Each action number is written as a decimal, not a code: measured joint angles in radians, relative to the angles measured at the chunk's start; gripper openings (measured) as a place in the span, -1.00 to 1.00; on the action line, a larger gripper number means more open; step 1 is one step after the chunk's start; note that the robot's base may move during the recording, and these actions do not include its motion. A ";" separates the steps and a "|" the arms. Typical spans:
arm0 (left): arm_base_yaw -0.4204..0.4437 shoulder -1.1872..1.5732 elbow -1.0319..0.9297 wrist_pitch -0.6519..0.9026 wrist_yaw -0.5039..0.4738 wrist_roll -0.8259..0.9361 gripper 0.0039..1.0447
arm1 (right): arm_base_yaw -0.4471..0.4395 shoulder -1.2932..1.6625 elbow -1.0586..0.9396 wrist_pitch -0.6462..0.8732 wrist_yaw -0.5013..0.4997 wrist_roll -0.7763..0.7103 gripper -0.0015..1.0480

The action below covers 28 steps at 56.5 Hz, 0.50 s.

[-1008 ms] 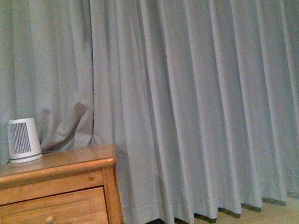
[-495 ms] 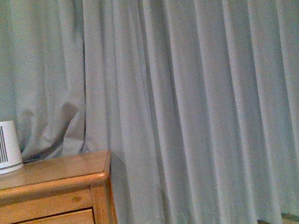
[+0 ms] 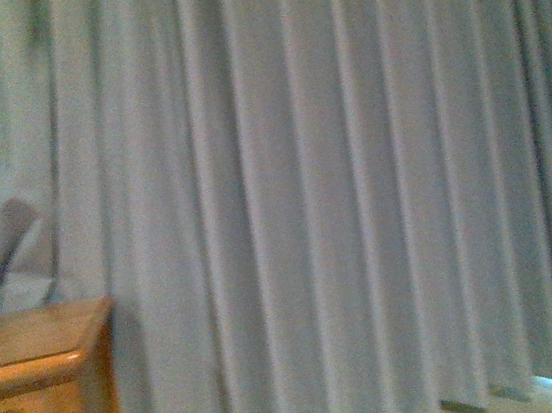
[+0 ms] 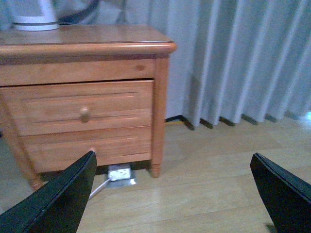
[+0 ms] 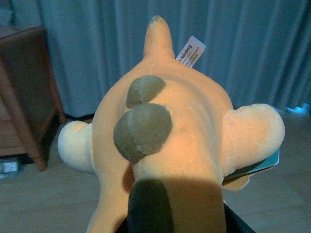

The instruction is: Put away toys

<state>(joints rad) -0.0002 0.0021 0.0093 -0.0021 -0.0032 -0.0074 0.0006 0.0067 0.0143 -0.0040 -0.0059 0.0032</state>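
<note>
R gripper [image 5: 176,224] clamped on yellow-orange plush animal [image 5: 170,111], body jutting fwd from jaws. L gripper [image 4: 173,157] wide open, empty, facing wooden nightstand [image 4: 82,97].

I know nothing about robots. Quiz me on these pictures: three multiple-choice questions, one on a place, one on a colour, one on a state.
1. The white power socket lies where by the nightstand? A on top; B on the floor beneath; C against its side.
2. On the plush toy, the round patches are? A red; B olive; C blue.
3. The left gripper is? A shut on the toy; B shut on the socket; C open, empty.
Key: 1 B, it lies on the floor below the nightstand's base. 2 B, the right wrist view shows olive. 3 C, its fingers stand wide apart, nothing between.
</note>
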 joint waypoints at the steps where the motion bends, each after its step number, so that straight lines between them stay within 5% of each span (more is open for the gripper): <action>1: 0.000 0.000 0.000 0.000 0.000 0.000 0.88 | 0.000 0.000 0.000 0.000 0.000 0.000 -0.86; 28: 0.000 0.001 0.000 0.000 0.003 0.000 0.88 | 0.000 -0.001 0.000 0.000 0.007 0.000 -0.86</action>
<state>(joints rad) -0.0002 0.0029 0.0093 -0.0021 -0.0006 -0.0071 0.0010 0.0059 0.0143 -0.0040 0.0013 0.0032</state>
